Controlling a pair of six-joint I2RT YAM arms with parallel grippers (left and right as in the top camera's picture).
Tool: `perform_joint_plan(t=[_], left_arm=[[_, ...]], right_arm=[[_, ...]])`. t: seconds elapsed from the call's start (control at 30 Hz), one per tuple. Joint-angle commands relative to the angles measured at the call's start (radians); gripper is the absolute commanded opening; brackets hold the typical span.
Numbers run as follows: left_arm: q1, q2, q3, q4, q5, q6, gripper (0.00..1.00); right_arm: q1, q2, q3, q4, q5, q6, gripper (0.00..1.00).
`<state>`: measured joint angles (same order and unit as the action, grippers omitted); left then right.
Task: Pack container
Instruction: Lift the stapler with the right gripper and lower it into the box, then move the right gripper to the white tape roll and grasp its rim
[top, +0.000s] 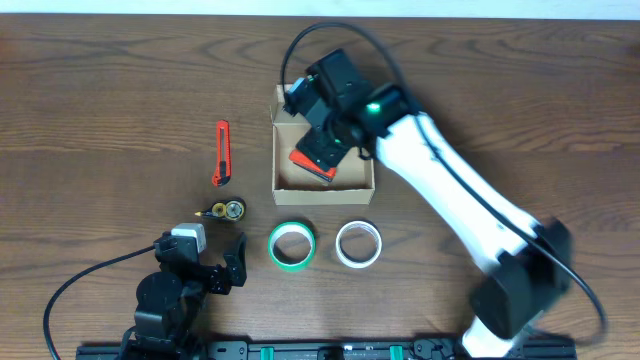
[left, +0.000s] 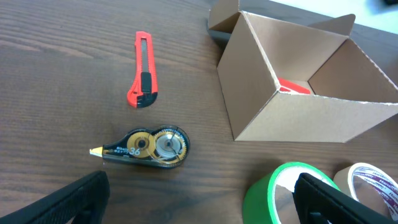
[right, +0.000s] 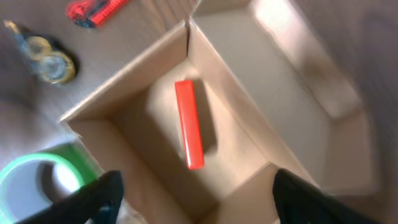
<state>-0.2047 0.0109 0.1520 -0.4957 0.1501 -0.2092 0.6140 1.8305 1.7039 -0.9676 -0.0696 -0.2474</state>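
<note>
The tan cardboard container (top: 325, 189) stands open at the table's middle, its flap lid folded back on the far side. A red bar-shaped object (top: 310, 163) lies inside it; it also shows in the right wrist view (right: 188, 123) and the left wrist view (left: 292, 86). My right gripper (top: 328, 148) hangs over the container's opening, open and empty (right: 199, 202). My left gripper (top: 215, 265) is open and empty near the front left, low over the table (left: 202, 205), with the container (left: 298, 118) ahead to its right.
A red utility knife (top: 221, 153) lies left of the container. A correction-tape dispenser (top: 228, 210) lies below it. A green tape roll (top: 292, 245) and a white tape roll (top: 358, 244) sit in front of the container. The green roll (left: 273, 193) is beside my left gripper's right finger.
</note>
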Motion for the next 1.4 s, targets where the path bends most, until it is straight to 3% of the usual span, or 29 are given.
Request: perform_joint_plan(t=[0.0, 0.23, 0.63, 1.07, 1.37], left_arm=[[-0.003, -0.006, -0.014, 0.002, -0.004, 0.006, 0.96], [-0.003, -0.006, -0.014, 0.002, -0.004, 0.006, 0.95], [-0.003, -0.006, -0.014, 0.002, -0.004, 0.006, 0.95], [-0.003, -0.006, -0.014, 0.002, -0.004, 0.006, 0.95], [-0.003, -0.006, -0.014, 0.002, -0.004, 0.006, 0.95]], right_arm=[[-0.021, -0.085, 0.016, -0.06, 0.014, 0.134, 0.99], [-0.057, -0.221, -0.068, -0.226, 0.145, 0.345, 0.99], [-0.037, -0.542, -0.565, -0.183, 0.193, 0.796, 0.99], [0.055, -0.493, -0.841, 0.0, 0.14, 1.173, 0.99], [0.055, -0.381, -0.887, 0.099, 0.14, 1.22, 0.99]])
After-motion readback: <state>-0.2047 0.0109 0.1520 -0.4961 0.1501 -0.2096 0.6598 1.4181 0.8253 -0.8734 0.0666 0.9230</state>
